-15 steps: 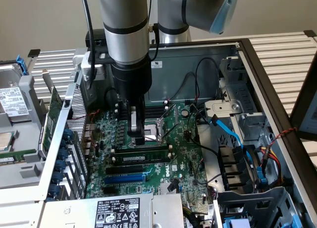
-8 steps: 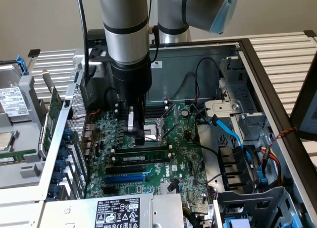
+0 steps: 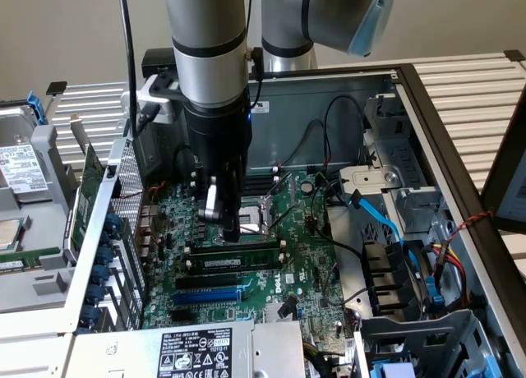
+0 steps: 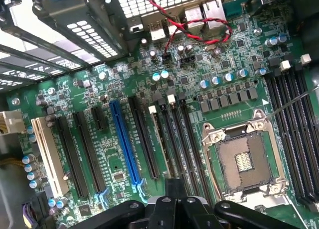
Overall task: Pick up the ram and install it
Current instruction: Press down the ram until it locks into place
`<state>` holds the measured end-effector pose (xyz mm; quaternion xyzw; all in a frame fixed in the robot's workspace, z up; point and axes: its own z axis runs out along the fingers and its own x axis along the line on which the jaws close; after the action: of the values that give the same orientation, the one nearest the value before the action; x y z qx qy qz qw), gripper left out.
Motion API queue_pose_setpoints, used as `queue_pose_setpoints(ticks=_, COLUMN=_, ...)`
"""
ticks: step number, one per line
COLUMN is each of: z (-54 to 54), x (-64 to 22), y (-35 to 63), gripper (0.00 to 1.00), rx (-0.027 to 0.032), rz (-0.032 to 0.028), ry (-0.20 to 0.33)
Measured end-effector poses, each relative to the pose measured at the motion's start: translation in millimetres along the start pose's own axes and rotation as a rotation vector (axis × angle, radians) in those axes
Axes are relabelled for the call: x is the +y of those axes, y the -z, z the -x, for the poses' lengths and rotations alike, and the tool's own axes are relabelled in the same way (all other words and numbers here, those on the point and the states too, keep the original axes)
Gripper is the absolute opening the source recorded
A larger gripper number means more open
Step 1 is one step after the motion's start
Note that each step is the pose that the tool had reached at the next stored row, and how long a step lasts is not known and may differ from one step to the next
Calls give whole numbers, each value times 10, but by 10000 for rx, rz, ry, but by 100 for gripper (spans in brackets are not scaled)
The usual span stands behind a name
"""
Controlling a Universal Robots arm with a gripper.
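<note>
The ram stands on edge in a motherboard slot just behind the black and blue slots, its small white label facing the exterior camera. In the wrist view it is a thin pale strip seen edge-on between dark slots. My gripper hangs straight down over the ram's middle. Its dark fingers are shut together, low over the slots. I see nothing between the fingers. Whether the tips touch the ram's top edge I cannot tell.
The open computer case surrounds the motherboard. The empty CPU socket lies beside the ram slots, with more dark slots past it. Blue and black cables crowd the exterior view's right. A perforated metal bracket stands on its left.
</note>
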<state>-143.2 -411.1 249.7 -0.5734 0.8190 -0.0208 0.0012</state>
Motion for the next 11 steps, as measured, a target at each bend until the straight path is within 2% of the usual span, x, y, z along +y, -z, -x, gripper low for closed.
queue_pose_setpoints(ticks=11, z=0, x=0, y=-7, gripper=10, rx=68, rz=42, ry=-1925)
